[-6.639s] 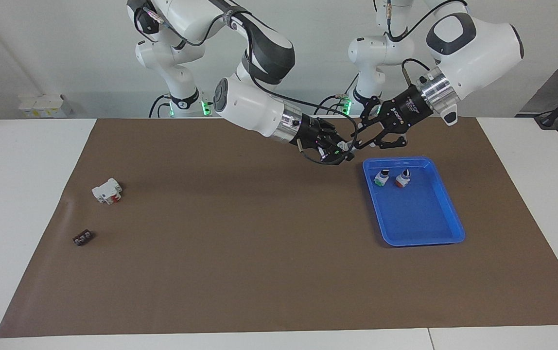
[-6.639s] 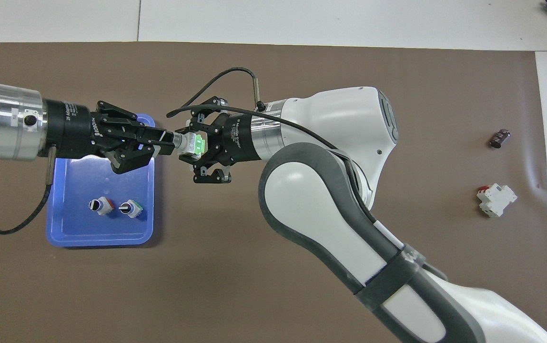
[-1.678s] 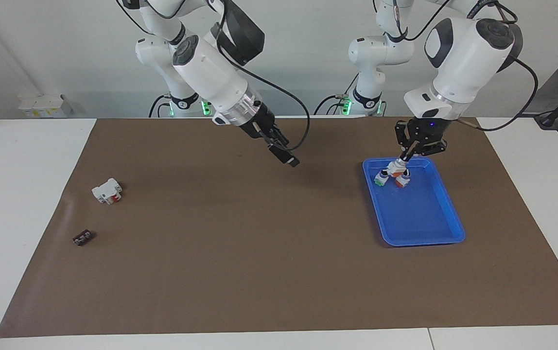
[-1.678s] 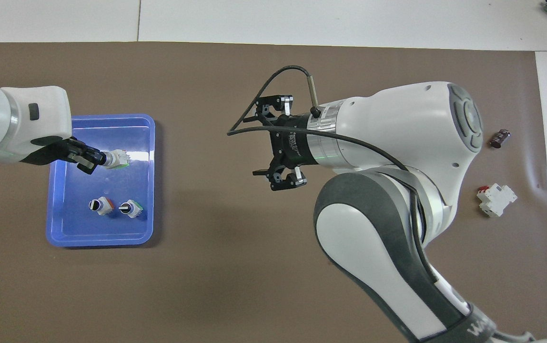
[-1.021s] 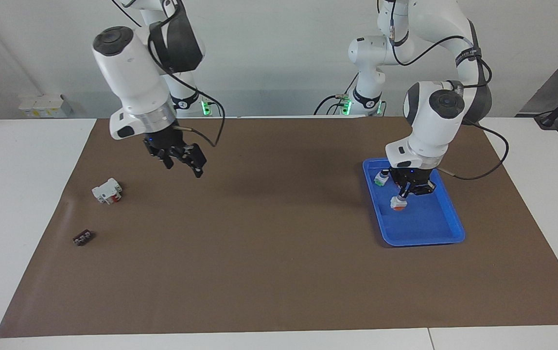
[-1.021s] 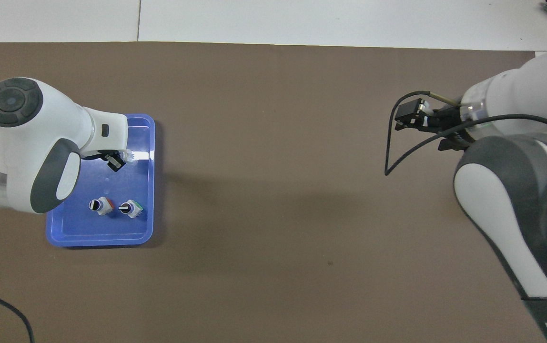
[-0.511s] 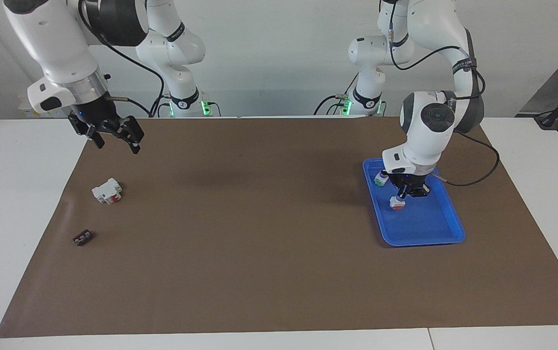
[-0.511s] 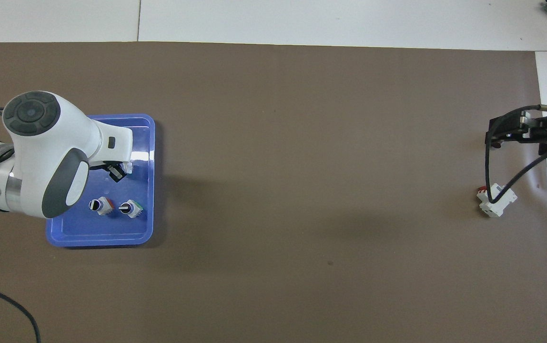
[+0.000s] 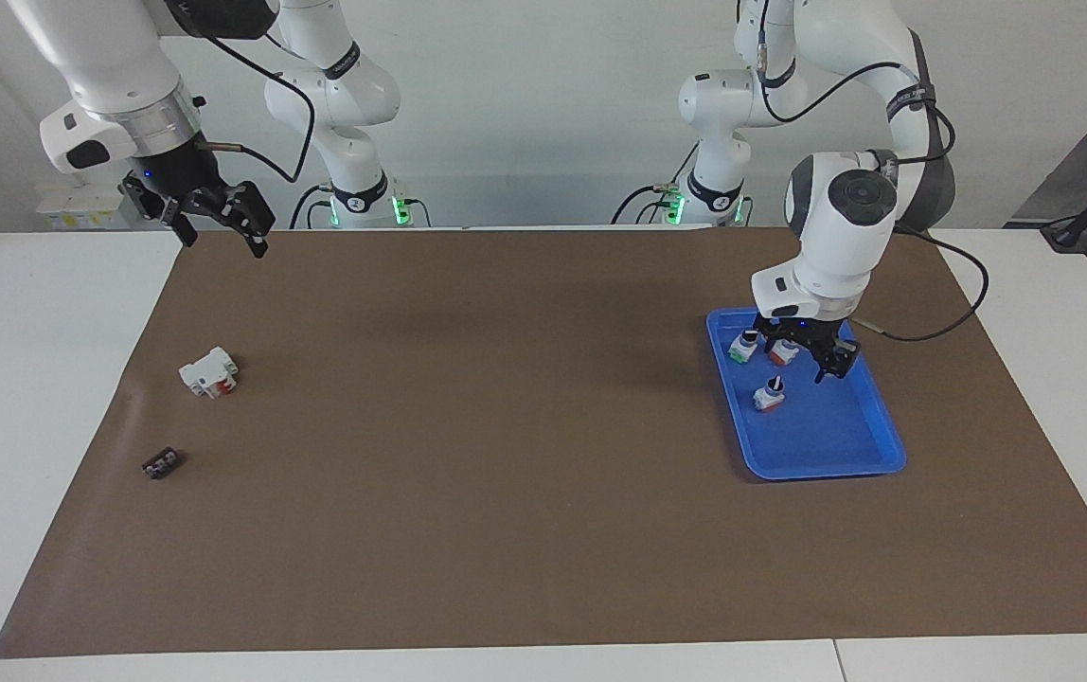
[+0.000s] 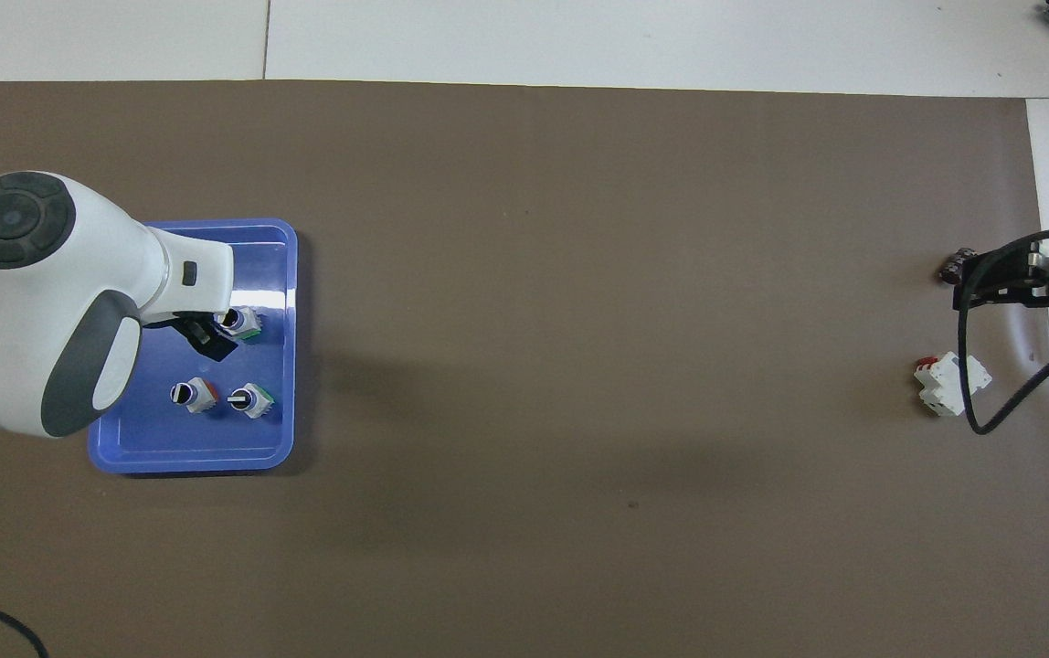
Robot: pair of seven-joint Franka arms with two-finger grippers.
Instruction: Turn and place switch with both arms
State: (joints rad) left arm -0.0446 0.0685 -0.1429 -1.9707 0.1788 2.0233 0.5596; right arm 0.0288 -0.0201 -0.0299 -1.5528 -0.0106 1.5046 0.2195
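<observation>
The switch (image 9: 770, 396) stands upright in the blue tray (image 9: 870, 445), black knob up; in the overhead view the switch (image 10: 238, 322) shows its green block at the bottom. My left gripper (image 9: 804, 358) hangs open just above the tray, a little nearer to the robots than the switch and clear of it. From overhead the left wrist hides most of it; one finger (image 10: 205, 336) shows beside the switch. My right gripper (image 9: 212, 216) is open and empty, raised over the mat's corner at the right arm's end, and the right gripper (image 10: 977, 279) shows at that view's edge.
Two more small switches stand in the tray, one green-based (image 9: 742, 347) and one red-based (image 9: 783, 350), nearer to the robots than the placed one. A white boxy part with red (image 9: 209, 371) and a small black part (image 9: 162, 463) lie on the brown mat at the right arm's end.
My left gripper has come down, opened and let go of the switch; the switch now stands alone in the tray. The right arm has swung to its own end of the table and lifted.
</observation>
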